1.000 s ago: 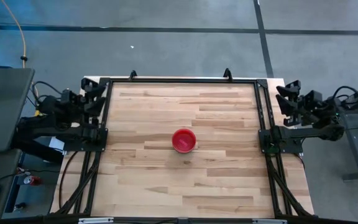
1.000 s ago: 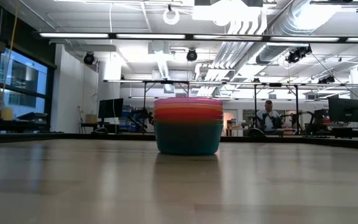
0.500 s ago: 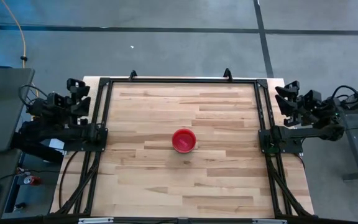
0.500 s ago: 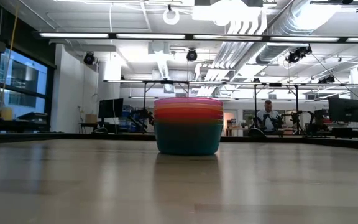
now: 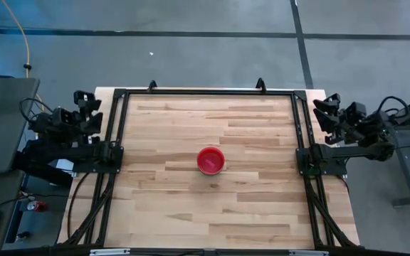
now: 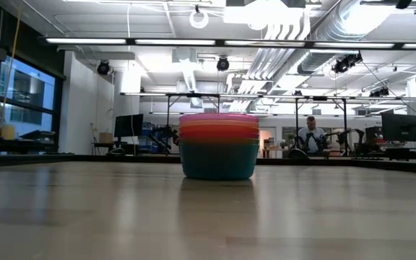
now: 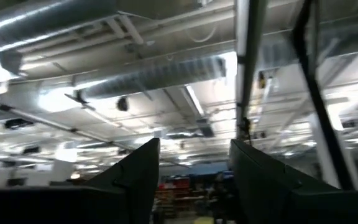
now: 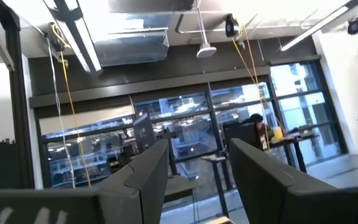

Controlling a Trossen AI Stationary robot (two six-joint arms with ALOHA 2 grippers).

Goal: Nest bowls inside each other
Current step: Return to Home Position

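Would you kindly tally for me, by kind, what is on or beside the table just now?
stack of nested bowls: 1, pink-red on top; the bowls inside cannot be counted
grippers: 2, the left gripper and the right gripper, both open and empty, off to the sides
Total: 3

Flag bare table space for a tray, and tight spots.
Only the stack of bowls stands on the table, at its middle. Bare wood on every side, out to the black frame. Crowded only past the side rails, where the left gripper and right gripper sit, both open.
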